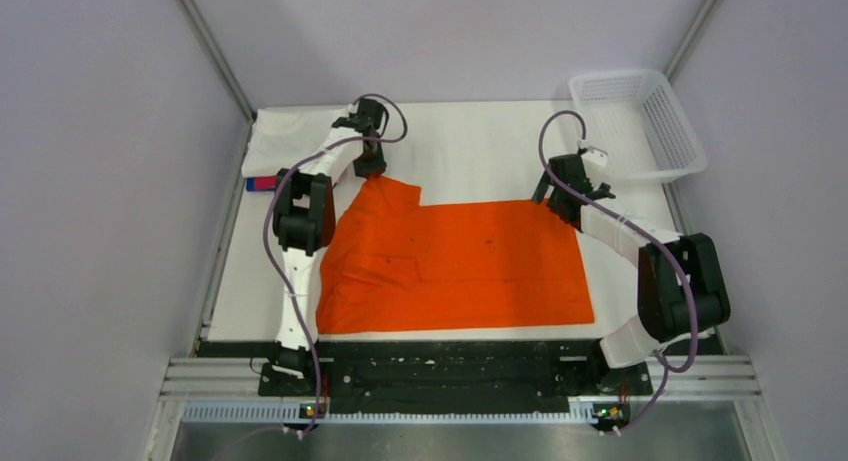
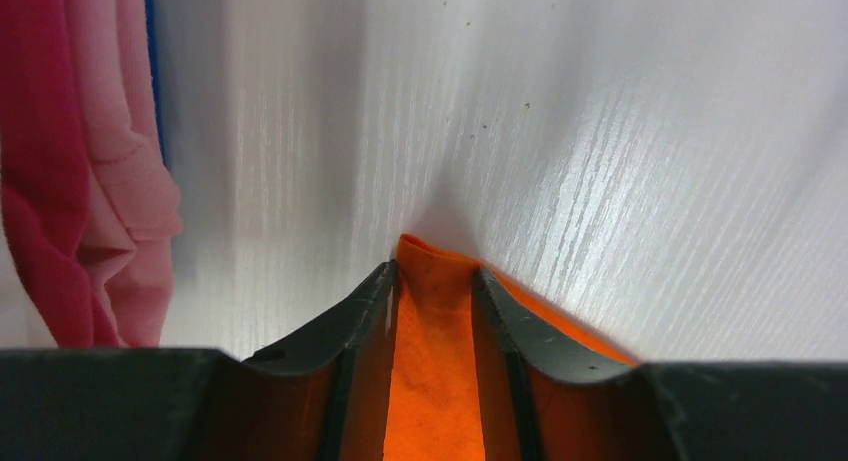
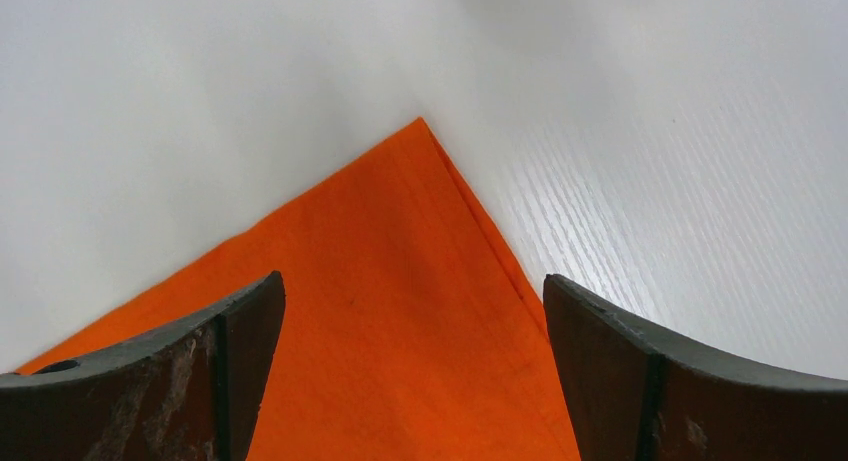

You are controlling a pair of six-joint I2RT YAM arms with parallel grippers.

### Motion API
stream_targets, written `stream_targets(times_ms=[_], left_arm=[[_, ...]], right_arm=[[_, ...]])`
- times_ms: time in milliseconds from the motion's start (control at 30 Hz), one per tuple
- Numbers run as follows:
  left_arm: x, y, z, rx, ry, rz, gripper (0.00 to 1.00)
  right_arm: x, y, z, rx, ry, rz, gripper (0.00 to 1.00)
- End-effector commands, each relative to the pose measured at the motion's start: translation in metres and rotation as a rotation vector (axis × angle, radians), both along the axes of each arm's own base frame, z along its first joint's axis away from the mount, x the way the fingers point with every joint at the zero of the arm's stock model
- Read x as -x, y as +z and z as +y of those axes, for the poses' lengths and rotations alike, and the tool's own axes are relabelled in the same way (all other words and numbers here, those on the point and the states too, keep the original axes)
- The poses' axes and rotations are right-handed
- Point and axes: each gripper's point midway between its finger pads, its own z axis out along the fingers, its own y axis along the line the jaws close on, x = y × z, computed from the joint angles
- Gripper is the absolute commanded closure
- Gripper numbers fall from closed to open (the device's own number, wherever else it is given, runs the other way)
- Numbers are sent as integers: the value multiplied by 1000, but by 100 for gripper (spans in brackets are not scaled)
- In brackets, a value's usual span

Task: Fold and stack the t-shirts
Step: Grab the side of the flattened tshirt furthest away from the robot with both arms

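There, the left gripper (image 2: 435, 268) was closing on a corner fold of the orange t-shirt (image 1: 455, 266) with narrowed fingers — a pink-red t-shirt (image 2: 70, 181) lay off to its left. The right gripper (image 3: 412, 278) gaped wide, empty, another corner of the shirt beneath and just ahead of it.

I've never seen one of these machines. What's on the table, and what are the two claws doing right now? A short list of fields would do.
Main item: orange t-shirt, spread on the white table
Left gripper: closing on the shirt's far left corner, cloth between its fingers
Right gripper: open over the shirt's far right corner, holding nothing
Other shirts: folded shirts at the far left corner
Basket: white mesh basket, far right corner
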Motion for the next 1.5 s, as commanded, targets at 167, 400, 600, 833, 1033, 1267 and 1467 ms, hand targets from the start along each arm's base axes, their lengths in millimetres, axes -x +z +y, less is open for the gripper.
stream_targets(times_ms=[167,400,600,833,1033,1267,1467], left_arm=[[-8,-7,1,7,-14,1,86],[-9,18,-8,52,-46,-47,100],[-4,44,-12,83,-44,-92,100],[13,67,-22,128,-70,-125,100],[31,77,-29,161,-97,-155,100],[58,98,-36,174,-153,-202,100],[102,105,-42,156,-171,-231,100]], right_arm=[[-59,4,1,24,25,-26,9],[-84,-27,-14,77,-51,71,26],[-78,-45,-19,110,-58,159,36],[-54,-51,-18,90,-39,185,51],[-55,-45,-16,81,-15,139,81],[-57,-17,-12,69,20,62,100],[-32,2,2,46,102,-2,100]])
